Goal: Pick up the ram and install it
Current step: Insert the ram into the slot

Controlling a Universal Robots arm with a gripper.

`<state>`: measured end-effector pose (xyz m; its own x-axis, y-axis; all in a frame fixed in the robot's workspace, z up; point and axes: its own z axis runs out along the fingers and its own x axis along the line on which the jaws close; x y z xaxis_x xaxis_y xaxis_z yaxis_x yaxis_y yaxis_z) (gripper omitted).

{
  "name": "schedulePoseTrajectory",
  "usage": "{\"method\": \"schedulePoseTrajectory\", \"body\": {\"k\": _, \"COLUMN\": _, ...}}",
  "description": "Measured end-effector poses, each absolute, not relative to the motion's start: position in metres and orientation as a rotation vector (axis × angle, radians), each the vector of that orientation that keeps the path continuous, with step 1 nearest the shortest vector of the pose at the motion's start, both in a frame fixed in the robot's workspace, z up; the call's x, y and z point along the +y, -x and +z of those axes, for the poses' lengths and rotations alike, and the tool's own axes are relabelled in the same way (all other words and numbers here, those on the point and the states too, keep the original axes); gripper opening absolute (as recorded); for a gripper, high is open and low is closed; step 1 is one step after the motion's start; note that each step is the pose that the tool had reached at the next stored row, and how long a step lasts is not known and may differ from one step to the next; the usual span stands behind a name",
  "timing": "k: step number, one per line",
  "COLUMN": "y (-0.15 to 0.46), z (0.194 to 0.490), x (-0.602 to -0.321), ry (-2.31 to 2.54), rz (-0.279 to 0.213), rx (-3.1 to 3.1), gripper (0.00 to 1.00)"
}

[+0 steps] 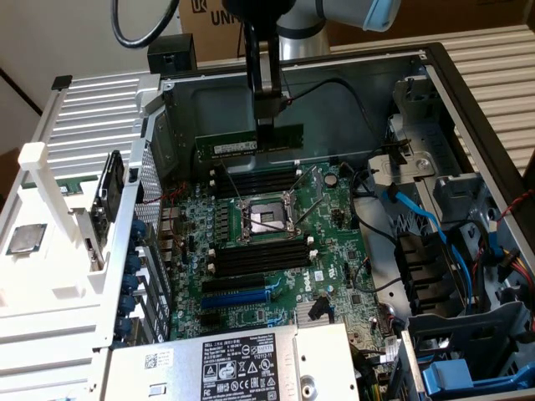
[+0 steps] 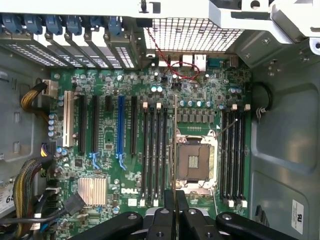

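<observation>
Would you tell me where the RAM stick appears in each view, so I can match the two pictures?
Exterior view: the ram hangs level from the gripper, in the picture just above the memory slots.
Wrist view: the ram is edge-on, a thin line running from the gripper along the processor socket.
Shared landmark: the processor socket.

PC case (image 1: 226, 96) is lying open on its side. Green Dell motherboard (image 1: 334, 215) sits flat inside, with a silver labelled box (image 1: 276, 355) beside it.

The ram (image 1: 234, 144), a long green white-labelled stick, hangs level, standing on edge.
</observation>
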<state>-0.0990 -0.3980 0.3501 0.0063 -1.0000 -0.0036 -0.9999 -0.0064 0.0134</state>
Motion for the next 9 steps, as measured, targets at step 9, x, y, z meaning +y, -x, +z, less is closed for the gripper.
{"method": "schedulePoseTrajectory", "body": {"k": 9, "y": 0.0989, "z": 0.3404, "x": -0.398, "ry": -2.224, "rz": -0.02, "rx": -2.21, "gripper": 0.13}}
